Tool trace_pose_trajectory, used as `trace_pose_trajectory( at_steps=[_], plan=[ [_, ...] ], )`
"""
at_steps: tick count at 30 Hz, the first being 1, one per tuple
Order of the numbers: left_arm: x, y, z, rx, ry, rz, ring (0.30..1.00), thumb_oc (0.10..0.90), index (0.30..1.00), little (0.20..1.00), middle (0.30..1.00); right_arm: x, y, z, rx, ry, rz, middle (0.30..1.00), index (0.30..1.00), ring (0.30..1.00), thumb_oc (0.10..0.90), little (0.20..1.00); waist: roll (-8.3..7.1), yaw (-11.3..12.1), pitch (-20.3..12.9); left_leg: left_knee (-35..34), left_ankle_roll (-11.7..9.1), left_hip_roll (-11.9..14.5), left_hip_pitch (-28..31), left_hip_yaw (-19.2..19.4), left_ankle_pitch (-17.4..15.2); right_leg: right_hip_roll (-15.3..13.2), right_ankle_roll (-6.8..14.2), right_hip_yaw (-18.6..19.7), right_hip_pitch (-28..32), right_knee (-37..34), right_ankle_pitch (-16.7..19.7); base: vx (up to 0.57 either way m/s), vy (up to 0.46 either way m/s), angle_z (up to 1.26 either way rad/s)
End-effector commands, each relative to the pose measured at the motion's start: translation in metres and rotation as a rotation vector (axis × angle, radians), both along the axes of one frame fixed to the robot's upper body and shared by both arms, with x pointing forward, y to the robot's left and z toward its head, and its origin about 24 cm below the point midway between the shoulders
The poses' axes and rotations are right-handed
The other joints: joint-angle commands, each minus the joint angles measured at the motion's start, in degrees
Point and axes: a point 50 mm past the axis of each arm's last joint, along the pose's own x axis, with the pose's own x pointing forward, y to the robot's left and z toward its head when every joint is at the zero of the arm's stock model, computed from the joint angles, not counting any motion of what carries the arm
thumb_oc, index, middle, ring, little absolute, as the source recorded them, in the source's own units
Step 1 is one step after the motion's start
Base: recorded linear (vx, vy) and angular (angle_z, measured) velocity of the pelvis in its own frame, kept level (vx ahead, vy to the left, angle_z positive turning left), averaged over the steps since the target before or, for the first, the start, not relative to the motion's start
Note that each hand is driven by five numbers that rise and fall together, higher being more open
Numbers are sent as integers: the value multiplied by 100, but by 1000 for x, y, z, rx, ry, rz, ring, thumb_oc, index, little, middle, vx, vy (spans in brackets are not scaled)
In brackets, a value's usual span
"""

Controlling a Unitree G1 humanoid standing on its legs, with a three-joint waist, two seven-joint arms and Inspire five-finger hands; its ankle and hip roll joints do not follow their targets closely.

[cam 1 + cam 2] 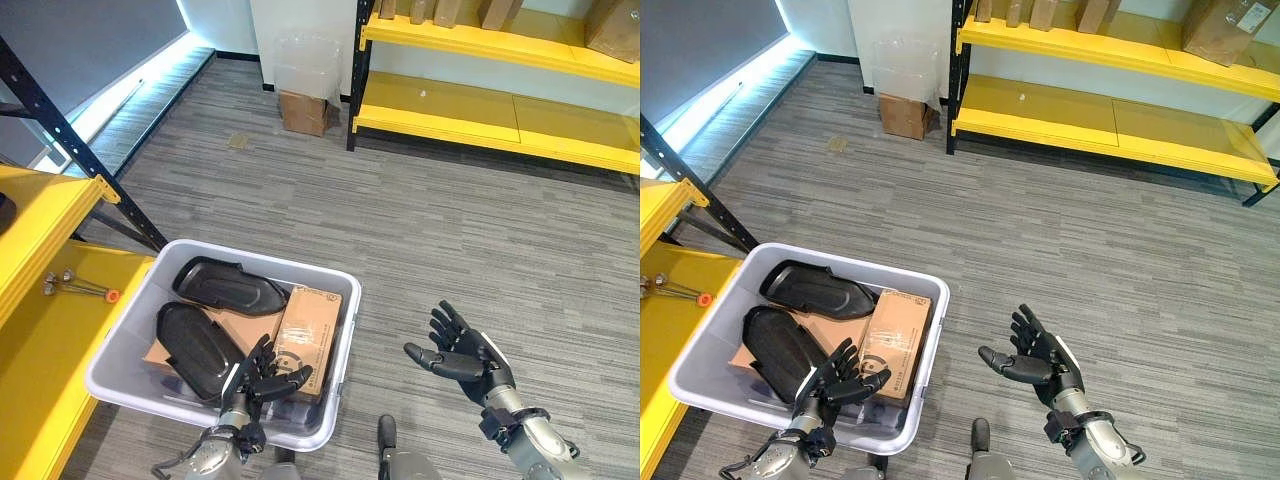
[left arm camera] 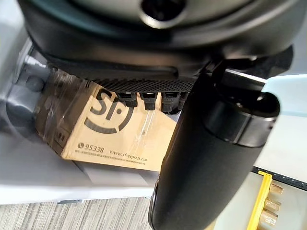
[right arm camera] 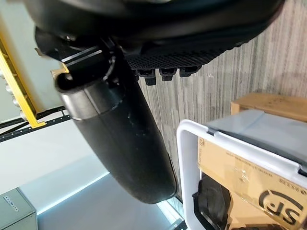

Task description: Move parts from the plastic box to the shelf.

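Plastic box (image 1: 340, 300) parts (image 1: 198, 345) lie under left robot hand (image 1: 262, 378).

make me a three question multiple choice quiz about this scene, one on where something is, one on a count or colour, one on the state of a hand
1. Where is the left hand?
A. over the near end of the plastic box
B. on the far yellow shelf
C. flat on the carpet

2. How many black parts lie in the box?
A. none
B. two
C. five

3. What state is the right hand in?
A. closed around a black part
B. open and holding nothing
C. gripping the box rim

Answers:
1 A, the hand hangs above the cardboard box at the box's near end.
2 B, two dark moulded shells lie beside the cardboard.
3 B, its fingers are spread above the bare carpet, to the right of the box.
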Motion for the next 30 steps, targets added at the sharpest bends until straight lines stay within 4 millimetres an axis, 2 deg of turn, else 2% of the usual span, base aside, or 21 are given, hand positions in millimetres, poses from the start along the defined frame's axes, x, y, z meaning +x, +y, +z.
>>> trace_pose_trajectory(
  at_steps=[1,3,13,16,18,20,22,23,24,25,27,30],
  plan=[
    [21,26,43,84,-217,8,1000,900,1000,1000,1000,12,6,37,10,-206,43,1000,1000,1000,900,1000,-305,118,-202,255,-31,74,39,-7,-352,-319,112,11,257,97,-305,57,-178,4],
    [17,27,41,74,-208,24,1000,900,1000,1000,1000,12,4,38,-5,-209,43,1000,1000,1000,900,1000,-239,143,-166,145,-132,240,88,-11,-218,-181,14,-46,280,134,-448,58,-232,12],
    [9,26,36,44,-187,51,1000,900,1000,1000,1000,14,2,43,-46,-221,58,1000,1000,1000,900,1000,-43,224,-78,-142,-256,493,177,-85,94,110,-169,-170,326,216,-698,6,-112,8],
    [10,27,38,38,-194,59,1000,900,1000,1000,1000,21,5,52,-65,-261,85,1000,1000,1000,900,1000,27,270,-12,-186,-287,585,139,-138,199,213,-241,-177,195,419,-829,-61,-111,-1],
    [11,27,39,37,-198,65,1000,900,1000,1000,1000,28,6,58,-70,-288,91,1000,1000,1000,900,1000,66,310,58,-210,-319,654,65,-199,335,293,-314,-195,78,559,-909,-77,-110,3],
    [13,26,38,32,-198,64,1000,900,1000,1000,1000,33,6,65,-73,-322,86,1000,1000,1000,900,1000,107,365,163,-228,-370,695,-82,-350,624,344,-407,-257,-3,649,-976,-83,-86,15],
    [17,23,39,31,-203,50,1000,900,1000,1000,1000,36,8,70,-58,-349,85,1000,1000,1000,900,1000,106,402,249,-180,-356,654,-248,-452,705,318,-476,-323,-47,740,-1070,-97,-124,50],
    [22,18,40,27,-215,21,1000,900,1000,1000,1000,36,4,71,-69,-353,68,1000,1000,1000,900,1000,93,354,271,-35,-300,648,-332,-210,671,194,-518,-490,-25,798,-1120,-88,-121,116],
    [22,18,40,26,-216,21,1000,900,1000,1000,1000,36,4,71,-69,-354,68,1000,1000,1000,900,1000,96,350,259,-36,-298,648,-355,-218,684,196,-518,-497,-38,783,-1101,-42,-22,142],
    [24,16,41,24,-220,4,1000,900,1000,1000,1000,35,2,71,-76,-353,59,1000,1000,1000,900,1000,97,311,259,41,-285,698,-363,-53,679,138,-528,-578,-43,811,-1116,-23,14,107],
    [26,12,42,18,-227,-23,1000,900,1000,1000,1000,33,1,68,-80,-342,46,1000,1000,1000,900,1000,122,242,273,4,-349,926,-260,163,860,46,-506,-695,-28,912,-1163,-10,42,71],
    [28,9,43,18,-230,-41,1000,900,1000,1000,1000,29,-6,65,-85,-327,10,1000,1000,1000,900,1000,263,123,242,-304,-478,1260,-241,355,1198,-142,-386,-845,-109,1098,-1153,6,127,56]
  ],
)
